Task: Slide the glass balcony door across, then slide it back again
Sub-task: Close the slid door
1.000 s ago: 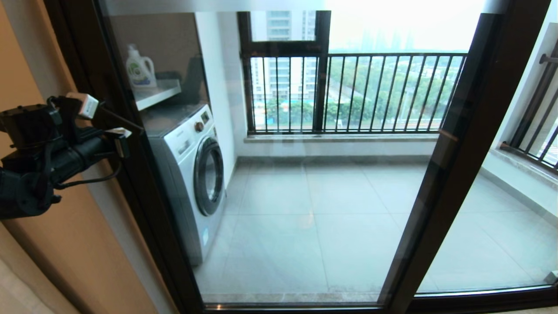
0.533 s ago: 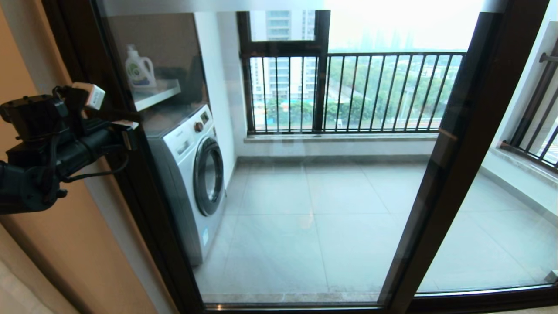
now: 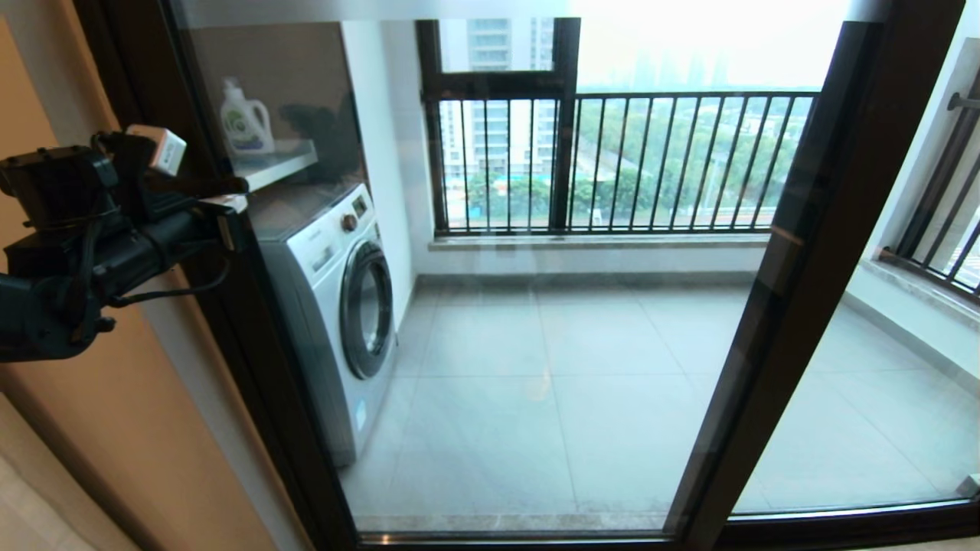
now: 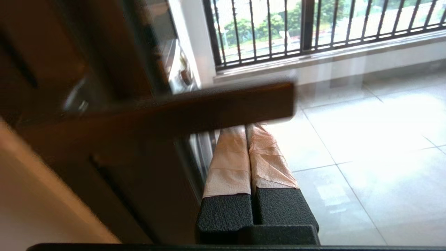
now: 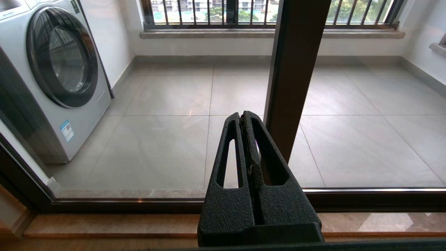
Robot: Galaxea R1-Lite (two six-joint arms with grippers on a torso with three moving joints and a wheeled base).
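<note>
The glass balcony door fills the head view, a clear pane in a dark brown frame. Its left edge post stands beside the wall. My left gripper is held high against that post, with its tape-wrapped fingers shut and nothing between them. In the left wrist view the left gripper has its tips hidden behind a dark brown bar on the post; whether they touch it I cannot tell. My right gripper appears only in the right wrist view, shut and empty, low down before the door's other dark post.
A washing machine stands behind the glass at left, with a detergent bottle on a shelf above it. A black railing closes the balcony's far side. An orange-brown wall is at my left. The floor track runs along the bottom.
My left gripper has risen and edged right, closer onto the door's left post. The door's posts stand where they were.
</note>
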